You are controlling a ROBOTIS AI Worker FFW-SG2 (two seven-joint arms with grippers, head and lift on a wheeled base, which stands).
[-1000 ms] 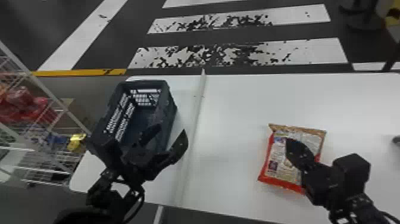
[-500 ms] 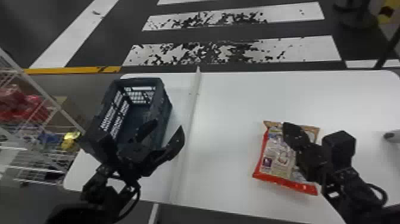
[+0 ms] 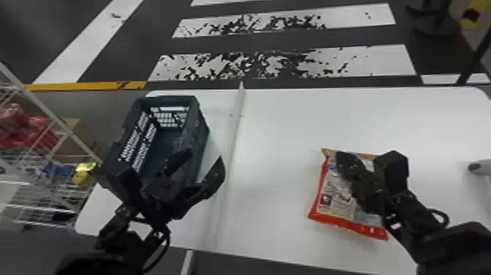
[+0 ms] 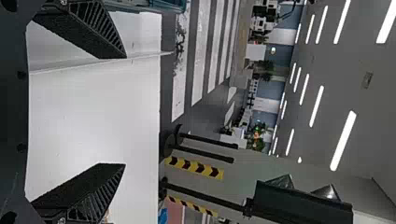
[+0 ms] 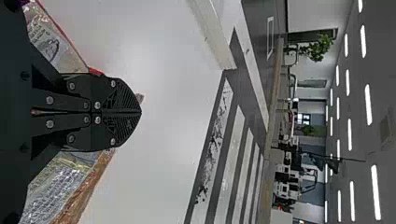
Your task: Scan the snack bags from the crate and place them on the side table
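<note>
Head view: at robot's right on white table (image 3: 277, 164), one snack bag (image 3: 338, 199), lying flat, slightly askew, red end toward the near edge, near that edge but apart from it. Over the bag, right gripper (image 3: 341, 159). In its own wrist view, closed all the way at right gripper (image 5: 140, 112), tips together, bag showing to both sides behind. Touching bag or just above it, hard to say. Between the tips, nothing visible.

At robot's left, near the table's left edge, dark blue plastic crate (image 3: 175, 98), upright. Over crate's near right side, left gripper (image 3: 205, 157), spread wide, one finger over crate, other beside it toward the raised divider (image 3: 233, 128). In left wrist view, nothing held at left gripper (image 4: 125, 109).

Running near to far, between crate and bag: the divider, only a narrow strip from crate's wall. On divider's other side, broad open stretch up to bag, more room past bag to far edge. By right edge, grey object (image 3: 480, 167) with dark end, well apart from bag. Just off the left edge, wire rack (image 3: 82, 146) with red packs (image 3: 29, 128).
</note>
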